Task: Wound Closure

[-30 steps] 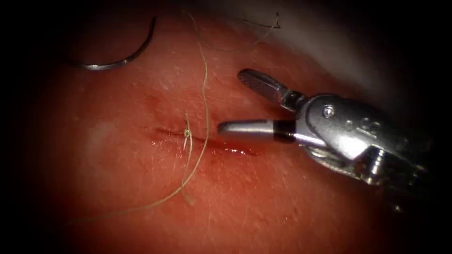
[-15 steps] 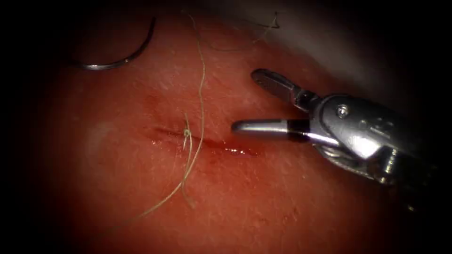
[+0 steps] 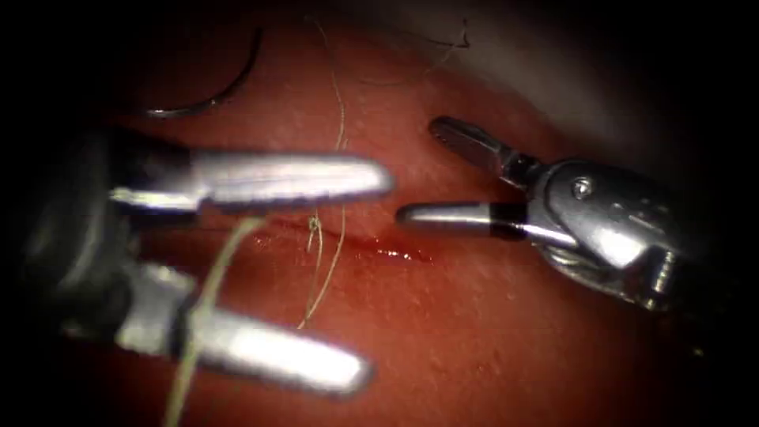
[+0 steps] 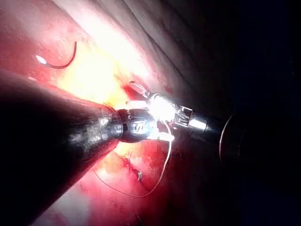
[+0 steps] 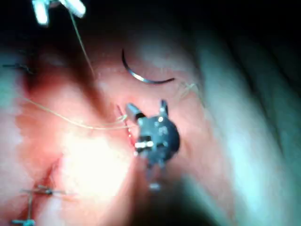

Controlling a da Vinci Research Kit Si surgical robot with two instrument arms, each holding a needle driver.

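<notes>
**Left tool enters, both tools empty**

Left tool [image 3: 368, 273], not in the field half a second earlier, now lies across the tissue [image 3: 490, 340] with jaws spread wide, gripping nothing; the thread [image 3: 207, 296] crosses between them. Right tool [image 3: 415, 170], jaws likewise apart and empty, sits just right of the knot [image 3: 315, 224] on the cut [image 3: 395, 253], slightly farther right than before. Needle [image 3: 207, 101] rests free on the tissue beyond the left tool's upper jaw, unmoved.

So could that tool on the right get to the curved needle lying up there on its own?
Probably yes. The right tool has open, empty fingers, and the needle lies free on the tissue, upper left of the cut. The left tool sits partly between them.
</notes>
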